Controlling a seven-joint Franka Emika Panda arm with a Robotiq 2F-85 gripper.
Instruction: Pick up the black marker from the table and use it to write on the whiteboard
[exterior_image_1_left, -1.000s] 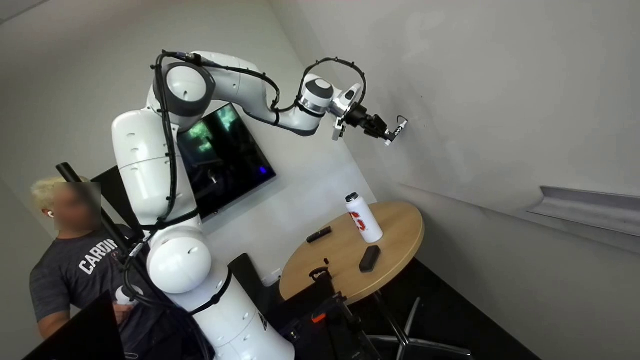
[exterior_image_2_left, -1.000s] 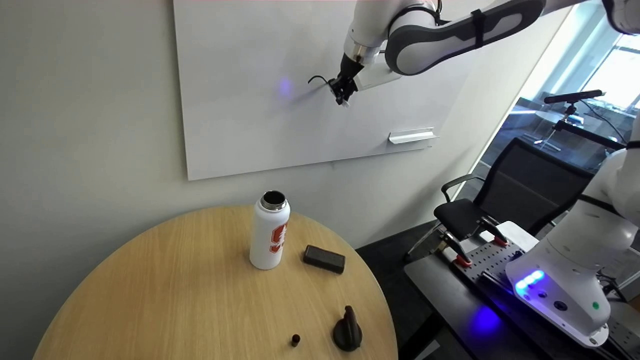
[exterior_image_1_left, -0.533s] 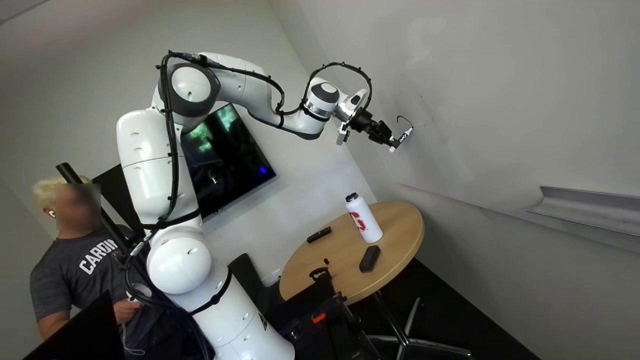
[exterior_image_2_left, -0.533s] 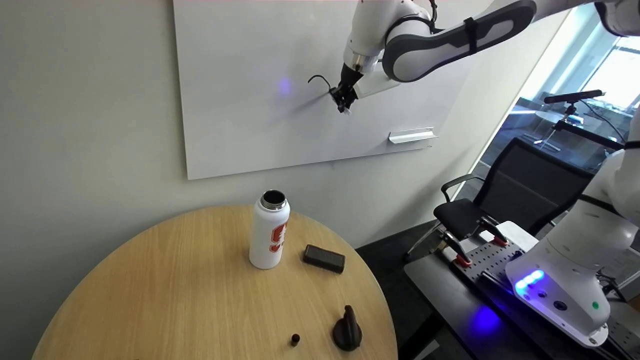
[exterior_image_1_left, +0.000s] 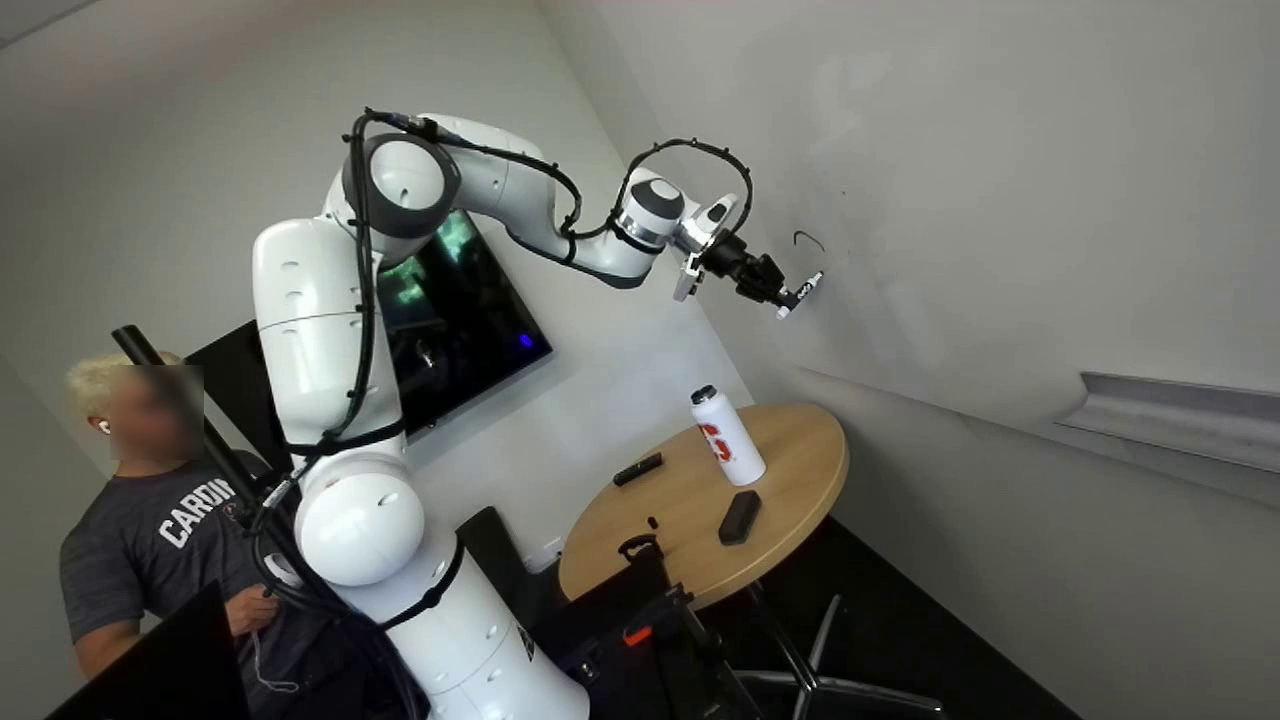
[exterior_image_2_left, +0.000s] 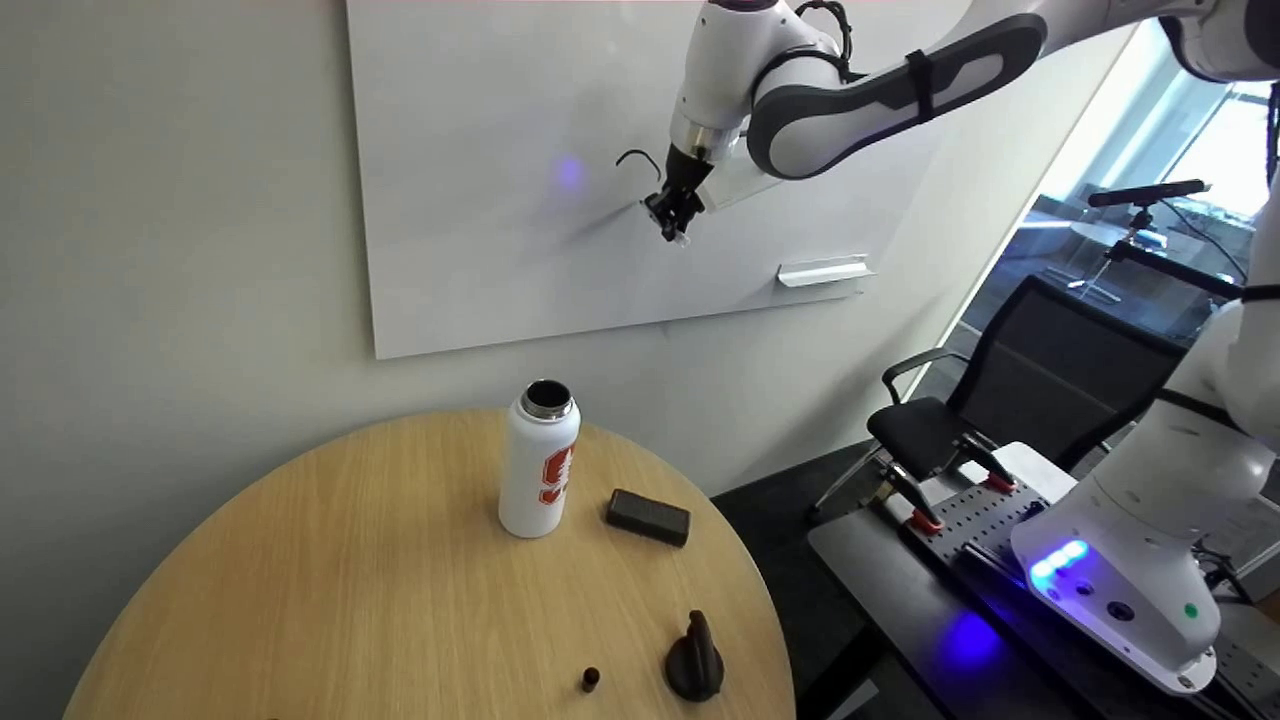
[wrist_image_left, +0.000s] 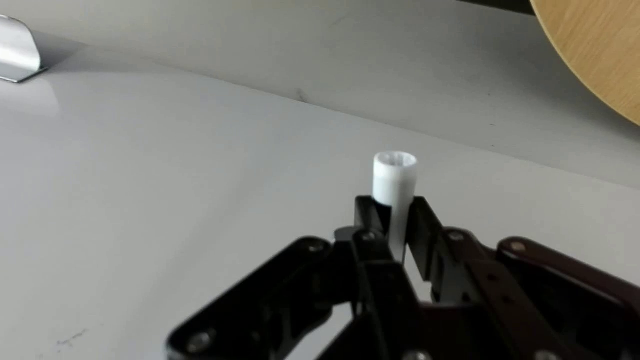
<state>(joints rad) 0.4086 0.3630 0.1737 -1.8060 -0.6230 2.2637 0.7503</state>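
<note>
My gripper (exterior_image_1_left: 787, 296) is shut on the black marker (exterior_image_1_left: 807, 288), a slim stick with a black label and white ends. In an exterior view (exterior_image_2_left: 667, 222) the gripper is in front of the whiteboard (exterior_image_2_left: 480, 220). In the wrist view the marker's white rear end (wrist_image_left: 394, 182) stands up between the fingertips (wrist_image_left: 392, 202); its tip is hidden. A short curved black line (exterior_image_2_left: 640, 156) is on the whiteboard, and it also shows in an exterior view (exterior_image_1_left: 809, 238). The marker tip is just below the line's end, seemingly apart from it. The round table (exterior_image_2_left: 380, 580) stands below.
On the table are a white bottle (exterior_image_2_left: 537, 470), a dark block (exterior_image_2_left: 648, 517), a small dark cylinder (exterior_image_2_left: 590, 680), a black knob-like piece (exterior_image_2_left: 695, 660) and a dark stick (exterior_image_1_left: 638, 469). A tray (exterior_image_2_left: 825, 271) sticks out from the whiteboard. A person (exterior_image_1_left: 160, 540) sits behind the arm.
The gripper with the marker has moved down along the whiteboard. The curved line grew longer at first; now the marker tip is below its end with a gap between.
</note>
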